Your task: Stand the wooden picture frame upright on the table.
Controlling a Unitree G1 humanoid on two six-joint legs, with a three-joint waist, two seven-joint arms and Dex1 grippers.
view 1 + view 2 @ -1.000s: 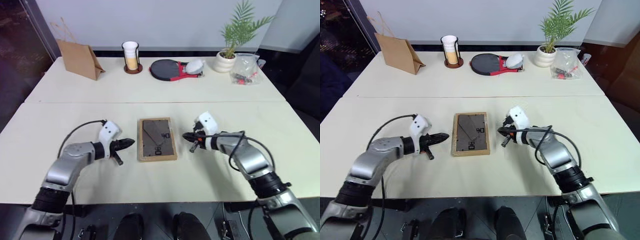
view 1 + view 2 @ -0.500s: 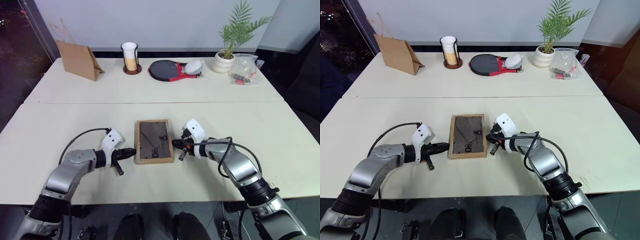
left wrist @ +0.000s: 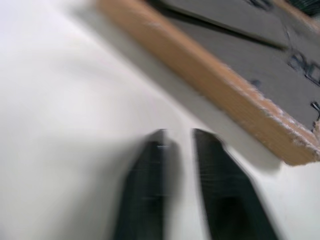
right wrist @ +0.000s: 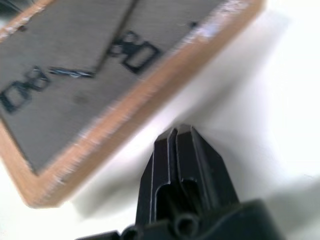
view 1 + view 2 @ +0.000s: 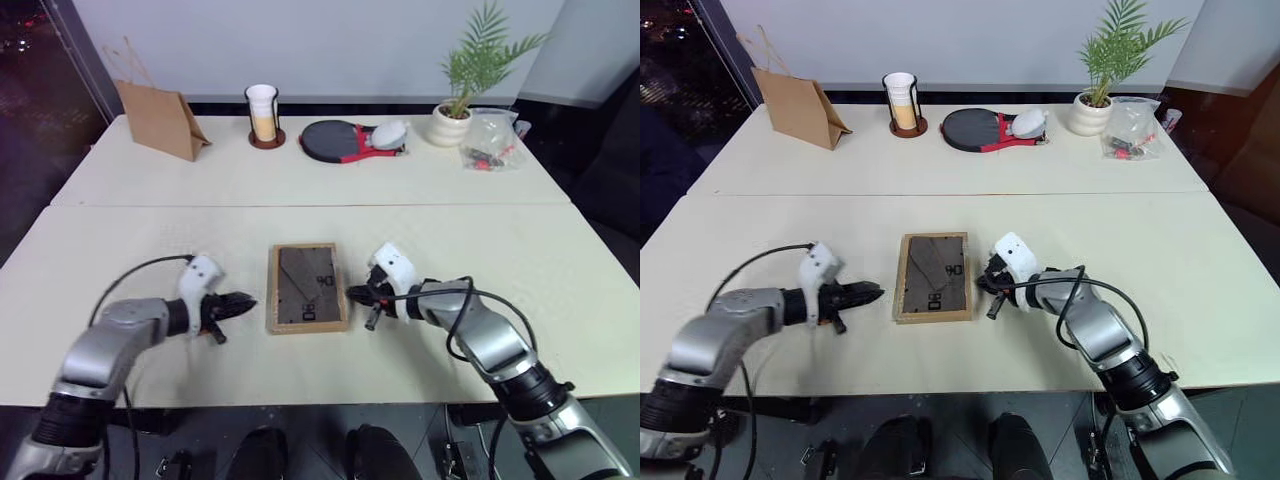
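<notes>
The wooden picture frame (image 5: 307, 288) lies flat on the table (image 5: 470, 215) near its front edge, dark grey-brown back panel facing up. My left gripper (image 5: 245, 300) hovers low over the table a short way left of the frame, pointing at it. In the left wrist view its two fingers (image 3: 222, 190) stand slightly apart with nothing between them, short of the frame's wooden edge (image 3: 220, 95). My right gripper (image 5: 352, 293) is shut, and its tips (image 4: 177, 134) sit right at the frame's right edge (image 4: 125, 120).
Along the table's far side stand a brown paper bag (image 5: 160, 118), a cup holder with stacked cups (image 5: 262, 115), a table tennis paddle (image 5: 340, 140), a potted plant (image 5: 455, 110) and a clear plastic bag (image 5: 490, 140). A seam (image 5: 150, 205) crosses the tabletop.
My right gripper has closed in on the frame's right edge. My left gripper first neared the left edge, then drew back to the left and parted its fingers.
</notes>
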